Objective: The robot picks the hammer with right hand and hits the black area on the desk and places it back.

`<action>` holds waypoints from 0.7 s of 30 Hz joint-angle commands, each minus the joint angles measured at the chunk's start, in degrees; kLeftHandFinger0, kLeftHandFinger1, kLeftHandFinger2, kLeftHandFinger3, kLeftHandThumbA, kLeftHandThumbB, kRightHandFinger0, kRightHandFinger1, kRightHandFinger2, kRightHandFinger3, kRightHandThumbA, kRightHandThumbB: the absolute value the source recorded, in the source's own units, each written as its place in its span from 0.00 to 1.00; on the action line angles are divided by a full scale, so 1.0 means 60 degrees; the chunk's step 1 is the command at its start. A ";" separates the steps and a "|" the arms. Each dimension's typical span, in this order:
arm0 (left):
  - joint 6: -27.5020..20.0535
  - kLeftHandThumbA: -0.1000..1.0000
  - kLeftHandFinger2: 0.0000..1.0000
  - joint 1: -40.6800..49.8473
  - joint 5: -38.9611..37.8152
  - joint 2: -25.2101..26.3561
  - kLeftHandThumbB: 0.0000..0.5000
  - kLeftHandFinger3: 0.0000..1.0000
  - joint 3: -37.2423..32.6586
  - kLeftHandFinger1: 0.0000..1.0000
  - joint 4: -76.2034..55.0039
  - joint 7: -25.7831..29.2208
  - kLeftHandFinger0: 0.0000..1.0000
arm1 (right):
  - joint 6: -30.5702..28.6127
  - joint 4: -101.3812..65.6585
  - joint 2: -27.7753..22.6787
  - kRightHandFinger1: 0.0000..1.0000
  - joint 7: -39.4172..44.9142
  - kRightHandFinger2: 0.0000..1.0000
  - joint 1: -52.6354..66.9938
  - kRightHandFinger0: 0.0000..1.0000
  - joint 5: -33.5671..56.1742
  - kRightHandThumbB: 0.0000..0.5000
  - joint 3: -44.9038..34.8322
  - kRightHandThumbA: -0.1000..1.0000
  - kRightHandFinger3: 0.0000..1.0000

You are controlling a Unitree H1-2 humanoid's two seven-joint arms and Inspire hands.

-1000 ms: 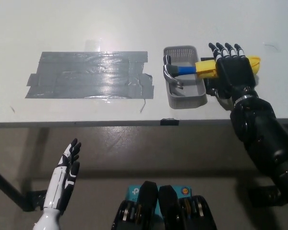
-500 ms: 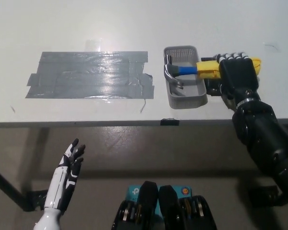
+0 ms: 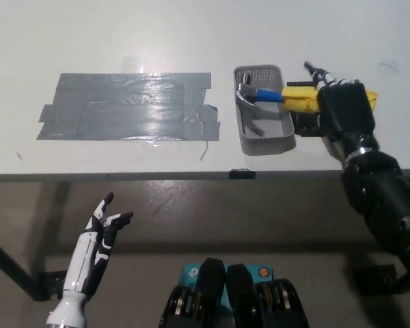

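There is only one view, so no part of the scene is shared with another view. The camera sits up on the robot's head and looks steeply down. It faces forward, toward 12 o'clock, over a white desk (image 3: 191,34). The desk fills the top half of the picture, and its front edge runs straight across the middle. Below the edge, toward 6 o'clock, the camera sees the floor (image 3: 212,219). The camera is fairly near the desk. The far side of the desk runs off the top of the picture.
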 commanded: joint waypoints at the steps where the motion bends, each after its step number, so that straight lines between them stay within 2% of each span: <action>1: -0.0507 1.00 0.72 -0.0274 0.0019 0.0181 0.00 1.00 -0.0164 0.73 -0.0230 -0.0074 0.80 | -0.0196 -0.2369 -0.0527 0.60 0.2963 0.93 -0.0483 0.09 0.2410 0.15 -0.1119 0.00 1.00; 3: -0.0523 1.00 0.70 -0.0333 0.0024 0.0178 0.00 1.00 -0.0180 0.72 -0.0184 -0.0081 0.79 | 0.0226 -0.3181 -0.0750 0.64 0.4417 0.98 -0.0572 0.13 0.3227 0.20 -0.1408 0.00 1.00; 6: -0.0660 1.00 0.68 -0.0343 -0.0081 0.0205 0.00 1.00 -0.0213 0.72 -0.0153 -0.0160 0.80 | 0.1353 -0.4199 -0.1053 0.63 0.6256 0.97 -0.0795 0.10 0.3959 0.19 -0.1622 0.00 1.00; 7: -0.0568 1.00 0.67 -0.0337 -0.0100 0.0196 0.00 1.00 -0.0203 0.70 -0.0176 -0.0173 0.75 | 0.2034 -0.4638 -0.1370 0.71 0.7566 1.00 -0.1118 0.16 0.4483 0.19 -0.1615 0.00 1.00; 8: -0.0569 1.00 0.66 -0.0336 -0.0091 0.0195 0.01 1.00 -0.0203 0.69 -0.0180 -0.0167 0.74 | 0.2107 -0.4684 -0.1397 0.73 0.7713 1.00 -0.1153 0.20 0.4512 0.19 -0.1632 0.00 1.00; 9: -0.0495 1.00 0.66 -0.0317 -0.0037 0.0180 0.00 1.00 -0.0202 0.68 -0.0256 -0.0149 0.72 | 0.2559 -0.4848 -0.1583 0.76 0.8487 1.00 -0.1448 0.25 0.4822 0.25 -0.1678 0.00 1.00; 11: -0.0516 1.00 0.65 -0.0388 -0.0021 0.0180 0.00 1.00 -0.0208 0.65 -0.0188 -0.0142 0.69 | 0.2556 -0.4638 -0.1893 0.74 0.9298 0.99 -0.1955 0.27 0.4966 0.30 -0.1611 0.00 1.00; 13: -0.0440 1.00 0.66 -0.0363 -0.0045 0.0125 0.01 1.00 -0.0211 0.64 -0.0221 -0.0138 0.68 | 0.2961 -0.4429 -0.2144 0.71 1.0346 0.99 -0.2431 0.25 0.5275 0.28 -0.1612 0.00 1.00; 15: -0.0391 1.00 0.66 -0.0320 0.0021 0.0118 0.00 1.00 -0.0231 0.63 -0.0260 -0.0134 0.67 | 0.3133 -0.4434 -0.2378 0.63 1.1064 0.93 -0.2783 0.21 0.5170 0.32 -0.1391 0.00 1.00; 16: -0.0405 1.00 0.66 -0.0286 -0.0011 0.0125 0.00 1.00 -0.0222 0.62 -0.0294 -0.0144 0.65 | 0.3103 -0.4317 -0.2516 0.55 1.1577 0.87 -0.3059 0.14 0.5136 0.34 -0.1221 0.00 1.00; 17: -0.0449 1.00 0.65 -0.0285 -0.0055 0.0120 0.00 1.00 -0.0215 0.61 -0.0276 -0.0149 0.64 | 0.3124 -0.4224 -0.2593 0.51 1.1923 0.84 -0.3219 0.10 0.5178 0.37 -0.1183 0.00 0.95; 18: -0.0504 1.00 0.65 -0.0312 -0.0115 0.0130 0.00 1.00 -0.0191 0.60 -0.0253 -0.0150 0.63 | 0.3085 -0.4101 -0.2656 0.52 1.2218 0.85 -0.3403 0.09 0.5183 0.37 -0.1135 0.00 0.95; 19: -0.0494 1.00 0.64 -0.0316 -0.0002 0.0133 0.00 1.00 -0.0188 0.59 -0.0240 -0.0095 0.62 | 0.2865 -0.4071 -0.2776 0.56 1.2399 0.87 -0.3523 0.14 0.5012 0.39 -0.0995 0.00 0.92; 20: -0.0515 1.00 0.64 -0.0322 -0.0019 0.0120 0.00 1.00 -0.0184 0.59 -0.0210 -0.0088 0.61 | 0.2398 -0.4092 -0.3045 0.54 1.2719 0.84 -0.3710 0.11 0.4793 0.43 -0.0777 0.00 0.85; 21: -0.0589 1.00 0.63 -0.0351 -0.0047 0.0100 0.00 1.00 -0.0167 0.57 -0.0124 -0.0055 0.59 | 0.2781 -0.4111 -0.3129 0.53 1.3077 0.82 -0.3823 0.06 0.4897 0.41 -0.0819 0.00 0.84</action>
